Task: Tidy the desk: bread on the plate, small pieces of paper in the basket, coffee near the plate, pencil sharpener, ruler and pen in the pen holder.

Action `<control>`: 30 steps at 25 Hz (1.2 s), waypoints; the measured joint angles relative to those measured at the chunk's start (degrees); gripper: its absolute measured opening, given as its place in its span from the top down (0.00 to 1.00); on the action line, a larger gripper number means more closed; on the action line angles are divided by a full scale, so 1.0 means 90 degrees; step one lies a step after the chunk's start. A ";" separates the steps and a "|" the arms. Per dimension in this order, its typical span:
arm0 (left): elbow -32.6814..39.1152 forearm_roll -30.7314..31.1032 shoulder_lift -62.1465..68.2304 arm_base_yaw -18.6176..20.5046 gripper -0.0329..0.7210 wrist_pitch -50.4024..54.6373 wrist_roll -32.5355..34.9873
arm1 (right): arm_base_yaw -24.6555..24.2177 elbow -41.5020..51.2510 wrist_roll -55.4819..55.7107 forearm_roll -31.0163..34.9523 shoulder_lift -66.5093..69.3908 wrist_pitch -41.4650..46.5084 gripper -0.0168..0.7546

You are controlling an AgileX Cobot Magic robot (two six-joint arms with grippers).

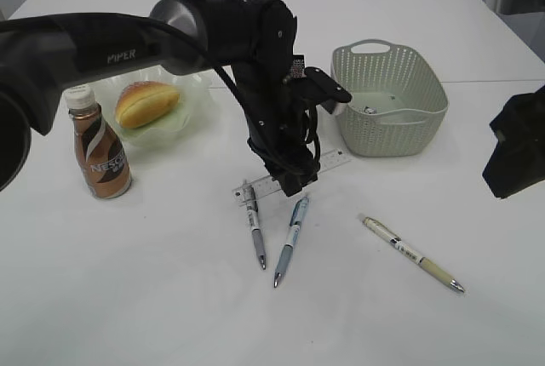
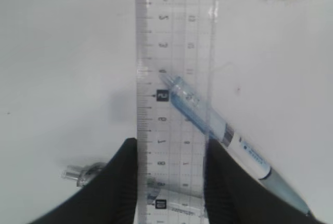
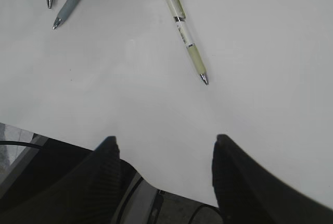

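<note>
White desk (image 1: 153, 306) fills the room's middle, and the black left arm (image 1: 230, 42) sweeps across it from nine o'clock toward the centre. At two o'clock sits the sage-green basket (image 1: 409, 132), perforated walls up, something small lying inside that I can't make out. At ten o'clock the wavy green plate (image 1: 183, 119) carries the bread (image 1: 146, 102), and just beside it at nine o'clock the coffee (image 1: 100, 155) stands upright, white cap on. Dead centre, the left gripper (image 2: 170, 174) is down over the clear ruler (image 2: 174, 52), its two dark fingers (image 2: 122, 182) pressed against the ruler's long edges, partly closed, gripping it. Under the ruler lie a blue pen (image 1: 292, 228) and a grey pen (image 1: 254, 231), tips pointing to six o'clock. A cream pen (image 1: 411, 253) lies apart at four o'clock. The right gripper (image 3: 164, 177) hangs at the desk's edge, fingers spread wide, nothing between them.
</note>
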 joint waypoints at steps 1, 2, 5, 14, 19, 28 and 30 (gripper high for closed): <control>-0.0118 -0.0016 0.0000 0.0000 0.61 0.0064 -0.0180 | 0.0000 0.0000 0.0000 0.0000 0.0000 0.0000 0.40; -0.0215 -0.0015 0.0000 0.0000 0.61 0.0110 -0.0334 | 0.0000 0.0000 0.0000 0.0000 0.0000 0.0000 0.40; -0.0550 -0.0015 0.0000 0.0000 0.61 0.0138 -0.1014 | 0.0000 0.0000 0.0000 0.0000 0.0000 0.0000 0.40; -0.1260 0.0322 0.0000 0.0073 0.61 0.0300 -0.3582 | 0.0000 0.0000 0.0000 0.0000 0.0000 0.0000 0.40; -0.1612 0.0409 0.0000 0.0263 0.61 0.0390 -0.4129 | 0.0000 0.0000 0.0000 0.0000 0.0000 0.0000 0.40; -0.1778 0.1040 0.0000 0.0312 0.61 -0.0790 -0.4183 | 0.0000 0.0000 0.0000 -0.0128 0.0000 0.0000 0.40; -0.1778 0.1244 0.0000 0.0312 0.61 -0.1229 -0.4183 | 0.0000 0.0000 0.0000 -0.0175 0.0000 0.0000 0.40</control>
